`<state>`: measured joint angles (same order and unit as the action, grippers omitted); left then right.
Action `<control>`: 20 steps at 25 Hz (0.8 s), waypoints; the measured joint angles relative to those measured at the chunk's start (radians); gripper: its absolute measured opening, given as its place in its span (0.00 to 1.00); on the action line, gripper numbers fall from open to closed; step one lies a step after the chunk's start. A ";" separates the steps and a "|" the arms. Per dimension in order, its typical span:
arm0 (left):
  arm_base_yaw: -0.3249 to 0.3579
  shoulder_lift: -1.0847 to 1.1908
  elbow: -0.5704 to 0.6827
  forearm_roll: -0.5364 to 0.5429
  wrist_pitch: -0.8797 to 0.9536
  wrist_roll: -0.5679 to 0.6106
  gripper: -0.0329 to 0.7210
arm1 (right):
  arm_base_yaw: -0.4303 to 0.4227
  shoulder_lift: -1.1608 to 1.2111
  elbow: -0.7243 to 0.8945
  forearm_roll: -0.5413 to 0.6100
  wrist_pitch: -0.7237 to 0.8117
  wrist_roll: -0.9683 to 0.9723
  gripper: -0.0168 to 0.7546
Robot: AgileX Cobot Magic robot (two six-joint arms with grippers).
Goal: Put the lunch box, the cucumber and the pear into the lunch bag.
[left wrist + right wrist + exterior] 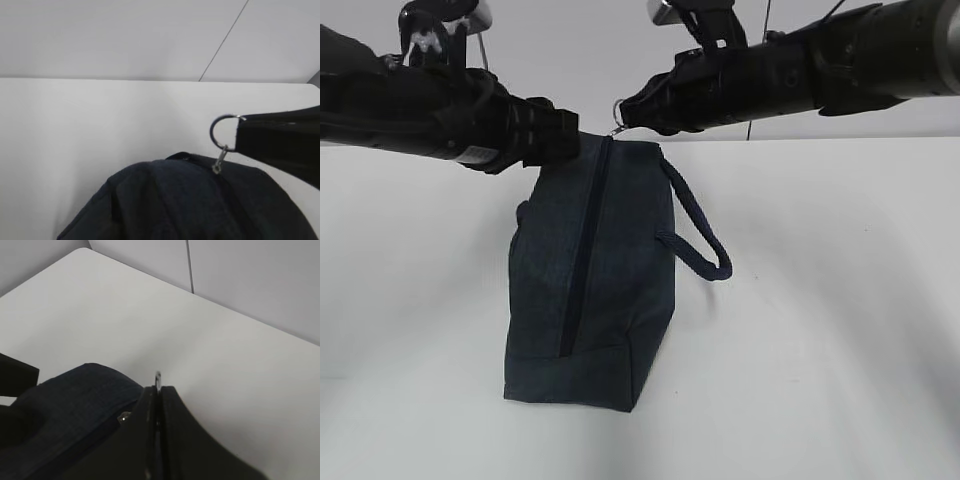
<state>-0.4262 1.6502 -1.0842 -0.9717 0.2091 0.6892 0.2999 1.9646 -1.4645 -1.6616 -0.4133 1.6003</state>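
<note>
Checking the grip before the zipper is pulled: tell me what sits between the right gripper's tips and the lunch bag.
Only the metal ring pull: the right gripper pinches it, and its small link joins the lunch bag. The left wrist view shows this.

White table (840, 300); grey wall (570, 60) behind, thin seam visible.

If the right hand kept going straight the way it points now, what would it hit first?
Most likely the left hand: the right hand, shut on the ring pull, points left across the lunch bag top toward it. Depth is unclear.
</note>
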 joint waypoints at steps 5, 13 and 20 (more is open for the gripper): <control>0.023 0.010 -0.010 0.000 0.041 -0.001 0.37 | -0.029 0.000 0.000 0.000 -0.070 0.038 0.02; 0.024 0.011 -0.024 0.002 0.064 -0.001 0.35 | -0.042 0.000 0.000 0.000 -0.091 0.110 0.02; 0.030 0.050 -0.115 0.007 0.125 -0.001 0.35 | -0.093 0.000 0.000 0.000 -0.158 0.166 0.02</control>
<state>-0.3966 1.7001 -1.1995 -0.9648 0.3339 0.6883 0.2064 1.9646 -1.4645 -1.6616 -0.5712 1.7667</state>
